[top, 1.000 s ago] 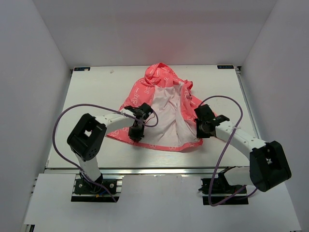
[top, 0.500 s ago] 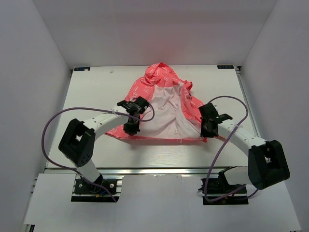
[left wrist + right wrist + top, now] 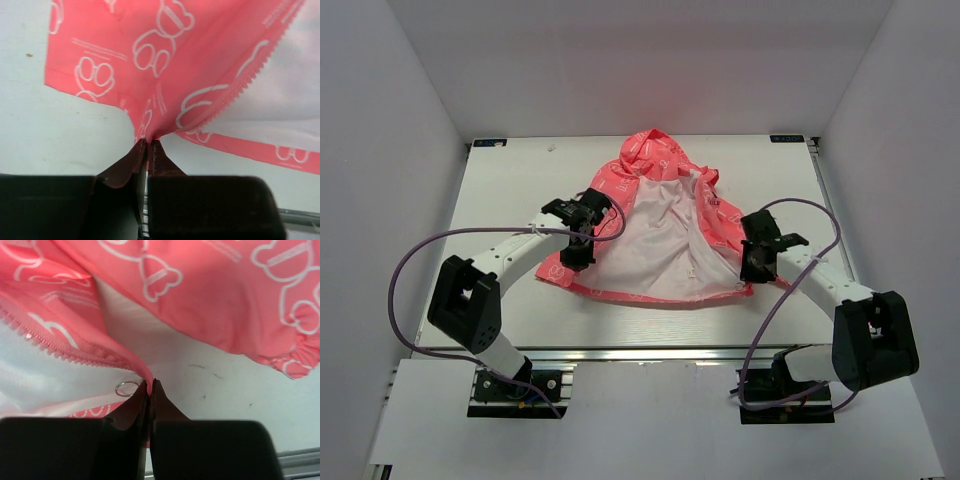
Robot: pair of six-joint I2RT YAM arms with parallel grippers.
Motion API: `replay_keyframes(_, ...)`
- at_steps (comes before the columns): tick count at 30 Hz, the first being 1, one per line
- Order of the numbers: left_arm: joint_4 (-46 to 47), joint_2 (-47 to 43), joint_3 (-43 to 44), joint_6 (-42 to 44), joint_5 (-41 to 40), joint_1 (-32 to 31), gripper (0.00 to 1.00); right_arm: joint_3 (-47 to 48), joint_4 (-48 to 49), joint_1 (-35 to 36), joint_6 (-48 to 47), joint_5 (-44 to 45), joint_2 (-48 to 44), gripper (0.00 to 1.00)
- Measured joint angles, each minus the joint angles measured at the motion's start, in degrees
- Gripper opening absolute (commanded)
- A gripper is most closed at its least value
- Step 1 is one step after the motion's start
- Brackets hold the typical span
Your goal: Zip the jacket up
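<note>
The coral-pink jacket [image 3: 660,200] with white print lies open on the table, white lining [image 3: 660,250] up, hood toward the back. My left gripper [image 3: 576,257] is shut on the jacket's left bottom corner; the left wrist view shows pink fabric [image 3: 165,75] pinched at the fingertips [image 3: 156,150] and the left zipper teeth [image 3: 250,80]. My right gripper [image 3: 750,268] is shut on the jacket's right bottom corner; the right wrist view shows the fabric fold [image 3: 120,347] pinched at the tips, zipper teeth [image 3: 55,352] and a small metal ring [image 3: 127,388] beside them.
The white table [image 3: 510,180] has white walls on three sides. A metal rail [image 3: 650,352] runs along the near edge. Purple cables loop from both arms [image 3: 420,265], [image 3: 790,205]. Small black marks sit at the back corners [image 3: 488,143].
Both grippers have moved outward and slightly back with the hem corners held. The jacket's bottom hem is pulled wider and flatter, showing more white lining.
</note>
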Motion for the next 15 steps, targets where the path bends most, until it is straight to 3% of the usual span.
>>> replay_keyframes(8,8.4,-1.9,0.0,2.0,14.3,0.0,0.0,-0.2,7.6,0.2,-6.8,-22.7,-8.7,0.0)
replay_keyframes(15,28.2,-4.7,-0.5,-0.7,30.7,0.0,0.0,0.0,18.9,0.5,-6.6,-40.5,-11.9,0.0)
